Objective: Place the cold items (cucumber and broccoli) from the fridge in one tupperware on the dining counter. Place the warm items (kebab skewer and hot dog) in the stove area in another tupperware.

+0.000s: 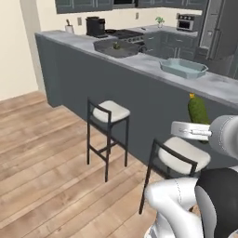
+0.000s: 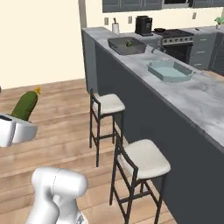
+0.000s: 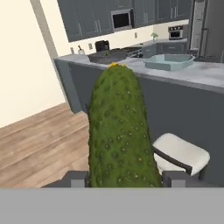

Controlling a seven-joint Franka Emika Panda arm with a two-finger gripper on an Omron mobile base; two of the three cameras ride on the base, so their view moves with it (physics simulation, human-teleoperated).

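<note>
The claw (image 3: 122, 178) is gripping the cucumber (image 3: 120, 131), holding it upright. The light box (image 1: 183, 68) is waiting empty on the surface (image 1: 218, 86) at one o'clock. The broccoli is already in the dark grey container.

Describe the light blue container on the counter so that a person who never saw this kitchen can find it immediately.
Start at the long grey dining counter that has two white-cushioned stools in front of it. On its top stand two shallow rectangular containers. The tupperware is the pale blue-green, see-through one nearer the robot; the other container, further along towards the stove, is dark grey and already has something small and green inside.
</note>
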